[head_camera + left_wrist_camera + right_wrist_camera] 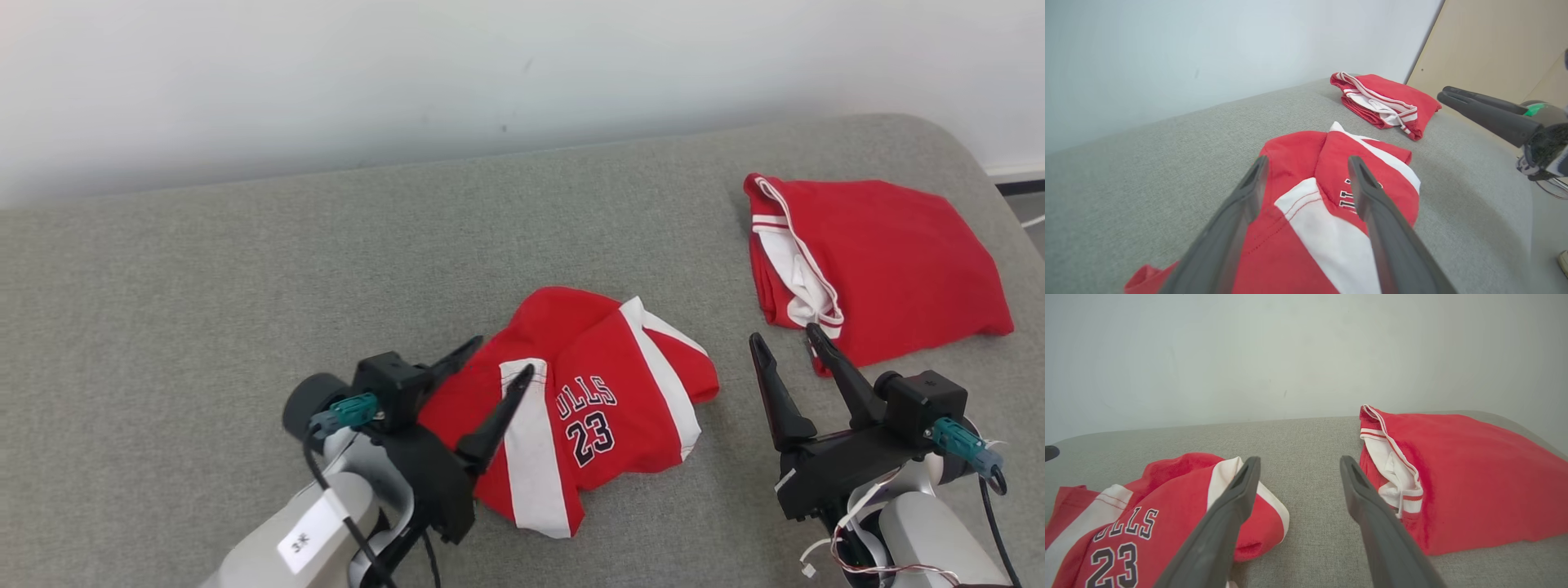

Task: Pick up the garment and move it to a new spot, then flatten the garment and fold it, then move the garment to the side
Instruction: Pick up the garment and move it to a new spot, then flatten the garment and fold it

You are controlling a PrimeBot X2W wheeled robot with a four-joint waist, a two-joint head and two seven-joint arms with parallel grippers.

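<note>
Fingers spread wide on the left gripper, poised over the left edge of the crumpled red garment and clasping nothing. The right gripper is equally spread above bare grey upholstery. The garment lies at the middle of this cushioned surface, and a folded red garment lies at its far right, near the rounded corner. A pale wall runs behind. White-edged dark letters "ULLS" and "23" show on the garment; the forearm sticker is too small to read.

From the left wrist, the garment lies under the parted fingers, with open cushion to the left and a beige panel beyond the right edge.

From the right wrist, parted fingers frame an empty grey strip between the garment and the folded red garment.
</note>
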